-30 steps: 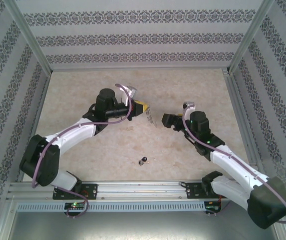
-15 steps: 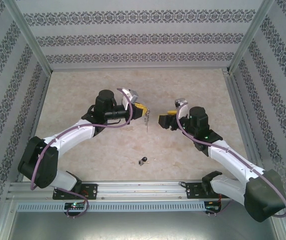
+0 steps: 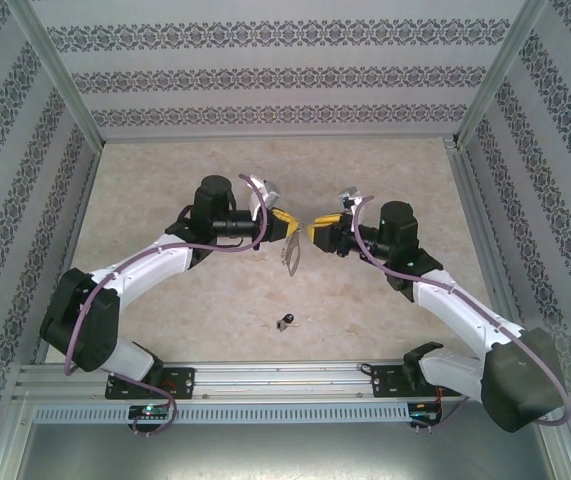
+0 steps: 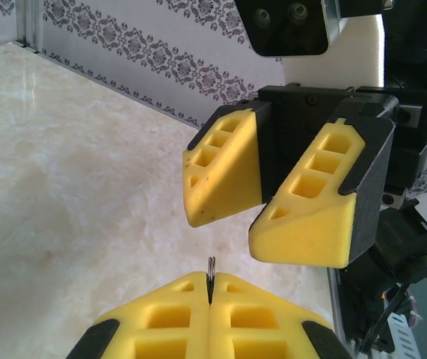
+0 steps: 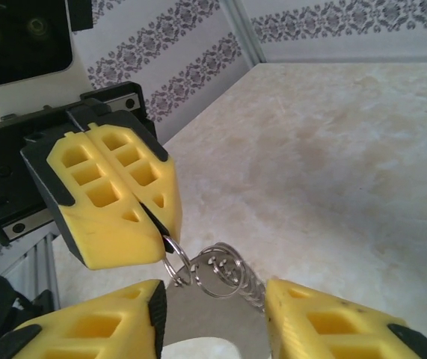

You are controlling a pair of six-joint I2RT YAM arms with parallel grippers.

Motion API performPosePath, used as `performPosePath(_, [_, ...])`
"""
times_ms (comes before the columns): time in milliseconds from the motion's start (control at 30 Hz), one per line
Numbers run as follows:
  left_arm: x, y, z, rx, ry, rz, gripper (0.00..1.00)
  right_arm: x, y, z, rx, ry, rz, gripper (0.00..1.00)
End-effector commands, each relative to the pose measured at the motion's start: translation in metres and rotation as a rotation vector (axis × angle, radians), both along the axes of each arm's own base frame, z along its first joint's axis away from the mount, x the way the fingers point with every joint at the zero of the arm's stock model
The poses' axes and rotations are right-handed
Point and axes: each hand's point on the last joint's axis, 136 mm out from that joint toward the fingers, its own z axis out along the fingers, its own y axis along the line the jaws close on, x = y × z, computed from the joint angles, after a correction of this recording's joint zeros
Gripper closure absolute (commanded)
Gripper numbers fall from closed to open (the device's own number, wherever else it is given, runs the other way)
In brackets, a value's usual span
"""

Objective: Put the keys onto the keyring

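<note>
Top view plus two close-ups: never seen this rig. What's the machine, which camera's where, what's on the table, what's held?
Two robot arms are bolted at the near edge of a table. The top view looks down from above and behind them: left arm on the left, right arm on the right. Each close-up is from a wrist camera: that arm's own yellow jaws at the bottom, the other arm's facing them. The left jaws are shut on a small ring of the keyring, hanging above the table. The right jaws stand apart on either side of its flat grey part; whether they touch it I can't tell. A small black-headed key lies on the table nearer the bases.
</note>
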Motion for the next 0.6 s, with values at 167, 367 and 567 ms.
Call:
performPosePath(167, [-0.003,-0.009,0.015,-0.034,0.002,-0.067,1.00,-0.001,0.016,0.025,0.048,-0.052,0.091,0.65])
performPosePath(367, [-0.002,-0.010,0.016,-0.036,0.003,-0.065,1.00,0.000,0.023,0.021,0.041,-0.034,0.114,0.72])
performPosePath(567, [0.000,-0.010,0.017,-0.035,0.004,-0.058,1.00,-0.001,0.024,0.016,0.034,-0.020,0.124,0.79])
